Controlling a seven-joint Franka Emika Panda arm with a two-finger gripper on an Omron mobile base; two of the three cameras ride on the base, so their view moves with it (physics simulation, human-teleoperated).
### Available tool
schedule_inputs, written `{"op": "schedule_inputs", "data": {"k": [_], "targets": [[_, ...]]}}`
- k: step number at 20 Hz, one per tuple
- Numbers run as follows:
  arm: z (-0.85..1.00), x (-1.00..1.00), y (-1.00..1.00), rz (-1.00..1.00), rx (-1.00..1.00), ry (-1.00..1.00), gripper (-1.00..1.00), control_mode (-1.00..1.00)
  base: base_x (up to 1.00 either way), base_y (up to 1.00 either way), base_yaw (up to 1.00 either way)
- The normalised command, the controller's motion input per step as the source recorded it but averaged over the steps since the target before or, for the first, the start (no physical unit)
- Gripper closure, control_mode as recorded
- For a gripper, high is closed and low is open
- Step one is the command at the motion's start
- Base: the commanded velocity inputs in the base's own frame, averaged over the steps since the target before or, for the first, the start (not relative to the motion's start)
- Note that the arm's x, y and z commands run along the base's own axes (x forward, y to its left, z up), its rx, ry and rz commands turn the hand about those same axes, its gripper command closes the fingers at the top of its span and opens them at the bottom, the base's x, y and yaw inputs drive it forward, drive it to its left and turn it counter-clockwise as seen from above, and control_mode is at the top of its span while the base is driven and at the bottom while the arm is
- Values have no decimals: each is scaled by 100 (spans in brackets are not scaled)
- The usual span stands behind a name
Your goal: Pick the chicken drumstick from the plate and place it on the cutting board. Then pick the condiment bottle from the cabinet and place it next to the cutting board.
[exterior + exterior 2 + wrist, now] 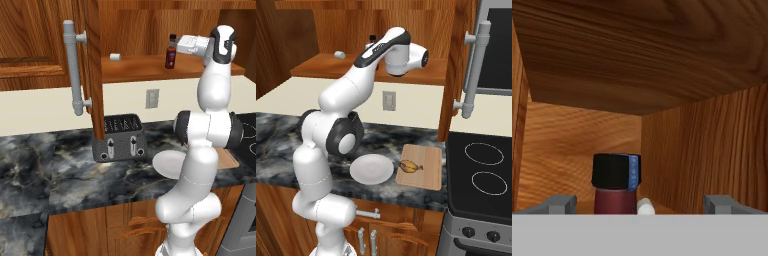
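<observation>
The gripper (641,204) stands wide open and holds nothing. Its two grey fingertips (561,204) rise at the bottom of the hand view, and the small dark-red condiment bottle with a black cap (616,182) stands between them, nearer the left one.

To do this step well, I think the gripper should centre on the bottle, advance until the fingers are beside its body, then close gently.

The white arm reaches high and forward, upper right of the left base view, into the brown wood cabinet (150,67).
</observation>
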Motion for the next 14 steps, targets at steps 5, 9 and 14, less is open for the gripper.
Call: {"op": "schedule_inputs", "data": {"k": [5,9,14], "targets": [[0,2,3,1,0,0,-100,-100,0,0,0],[0,16,0,0,0,3,-100,-100,0,0,0],[0,14,0,0,1,9,-100,-100,0,0,0]]}}
